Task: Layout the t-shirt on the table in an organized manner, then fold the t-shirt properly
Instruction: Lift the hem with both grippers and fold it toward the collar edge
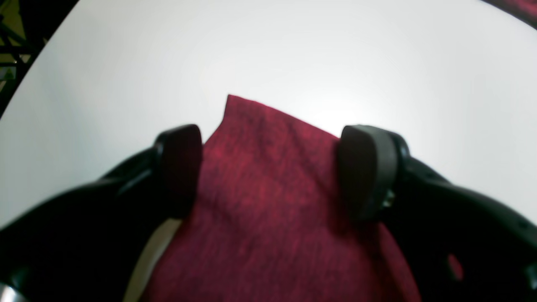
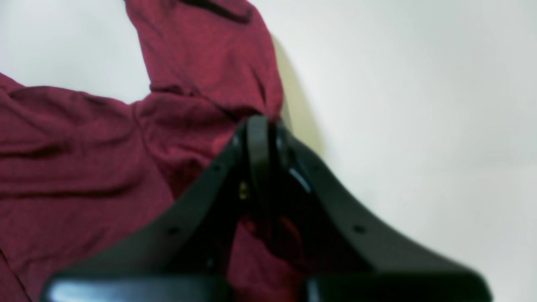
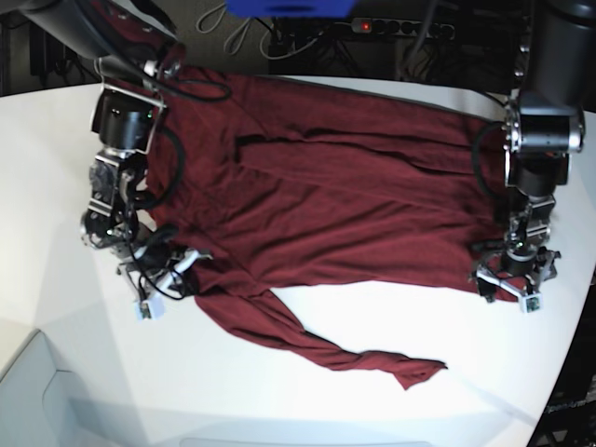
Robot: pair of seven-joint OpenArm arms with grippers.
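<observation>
While spreading, pinned at one end:
Right gripper [image 2: 259, 138]: clamped on t-shirt [image 3: 326, 200] edge, anchoring.
Left gripper [image 1: 268, 167]: wide, straddling a corner, unclosed.
T-shirt: mid-table [image 3: 56, 140], sleeve twisted near front edge.

Left gripper [image 1: 268, 167] sits low in the frame, its two dark pads spread wide, one at centre left [image 1: 180, 167], the other at centre right. Between them runs a strip of the maroon shirt [image 1: 268, 201], blurred, its corner poking up just above centre. White table [image 1: 293, 50] fills the top; a dark frame shows at upper left.
</observation>
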